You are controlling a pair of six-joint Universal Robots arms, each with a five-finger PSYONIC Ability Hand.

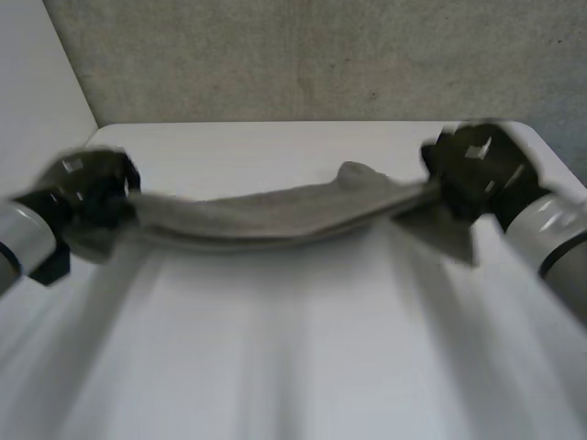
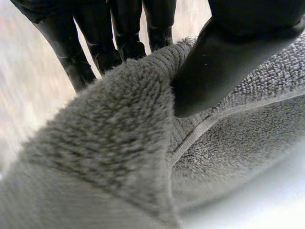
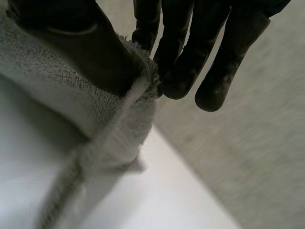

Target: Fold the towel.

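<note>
Grey towel (image 1: 275, 215), slung above desk (image 1: 303, 357)
Left hand (image 1: 87, 188), right hand (image 1: 472, 174) each pinched an end, spreading it to fold

The towel (image 1: 275, 215) stretches over the table (image 1: 293, 367) from the left hand (image 1: 92, 188) to the right hand (image 1: 472, 174).

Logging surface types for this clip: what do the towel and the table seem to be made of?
The towel looks like grey terry cloth: a fuzzy, looped pile with a flat woven band running across it. The table seems to be plastic or laminate, going by its smooth, even white top; which of the two I cannot tell.
</note>
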